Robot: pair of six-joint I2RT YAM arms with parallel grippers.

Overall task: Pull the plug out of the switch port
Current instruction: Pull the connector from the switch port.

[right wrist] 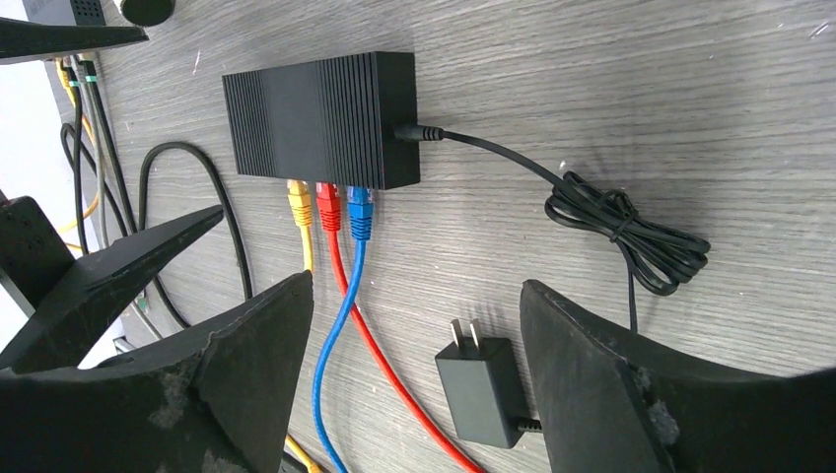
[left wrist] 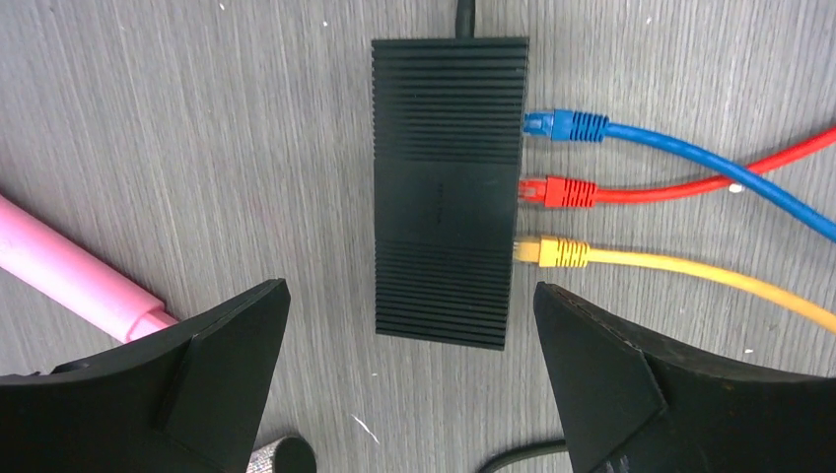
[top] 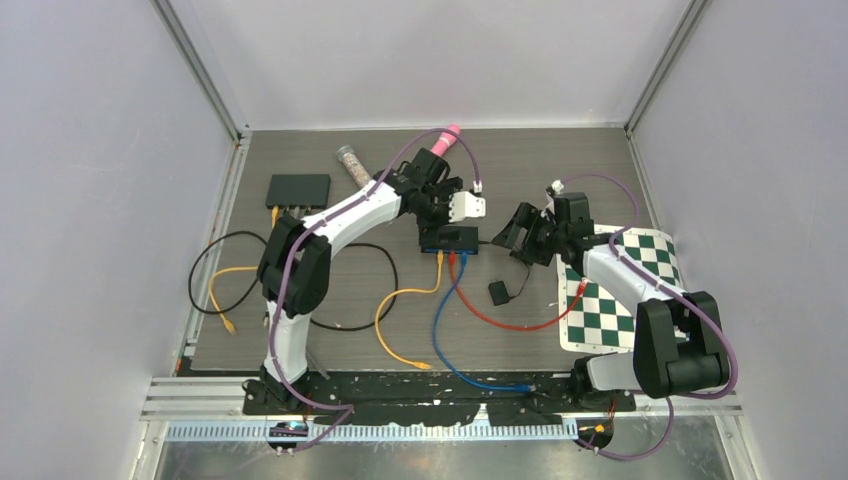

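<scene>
The black network switch point(top: 448, 238) lies mid-table and shows in the left wrist view point(left wrist: 449, 187) and the right wrist view point(right wrist: 320, 118). A blue plug point(left wrist: 564, 125), a red plug point(left wrist: 558, 191) and a yellow plug point(left wrist: 553, 252) sit in its ports side by side. They also show in the right wrist view: yellow point(right wrist: 299, 204), red point(right wrist: 327, 205), blue point(right wrist: 361, 212). My left gripper point(left wrist: 408, 286) is open above the switch's end, holding nothing. My right gripper point(right wrist: 416, 284) is open, empty, just right of the switch above the cables.
A black power adapter point(right wrist: 483, 386) with a coiled cord point(right wrist: 631, 236) lies right of the switch. A second black box point(top: 298, 189) sits back left. A pink cylinder point(top: 447, 137) and a glitter tube point(top: 352, 163) lie behind. A chessboard mat point(top: 620, 290) lies on the right.
</scene>
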